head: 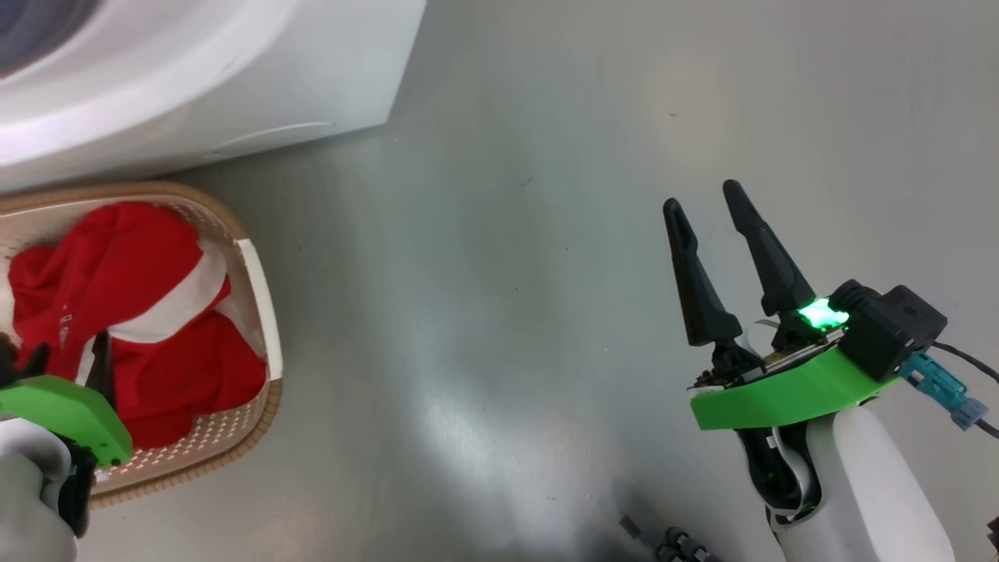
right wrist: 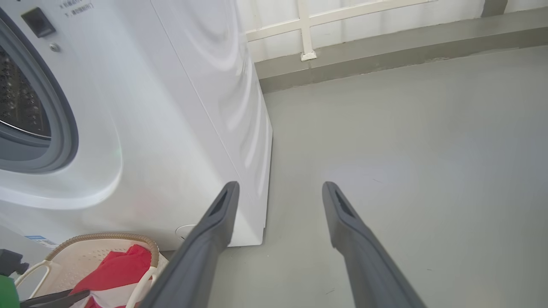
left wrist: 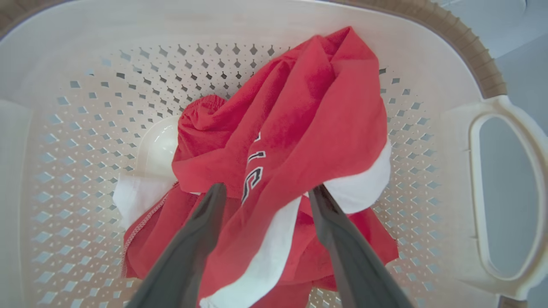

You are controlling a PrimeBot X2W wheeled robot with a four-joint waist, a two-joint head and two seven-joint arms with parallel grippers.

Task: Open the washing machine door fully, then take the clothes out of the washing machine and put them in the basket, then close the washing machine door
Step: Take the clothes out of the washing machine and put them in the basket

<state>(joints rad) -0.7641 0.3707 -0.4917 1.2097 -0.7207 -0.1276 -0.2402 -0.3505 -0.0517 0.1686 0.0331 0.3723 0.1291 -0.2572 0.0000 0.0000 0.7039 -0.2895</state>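
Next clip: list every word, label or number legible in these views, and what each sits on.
"S", seemingly: white black-edged letter on the red garment; neighbouring letters are lost in folds.
Grey print atop the washing machine front: too blurred to read.
Blue label low on its front: too small to read.

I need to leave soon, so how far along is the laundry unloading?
Done: the red clothes lie in the basket, and the washing machine stands open, its steel drum exposed. In hand: the left gripper hangs open over the clothes, gripping nothing; the right gripper is open above the floor. Left: closing the washing machine; whether more clothes remain in the drum cannot be told.
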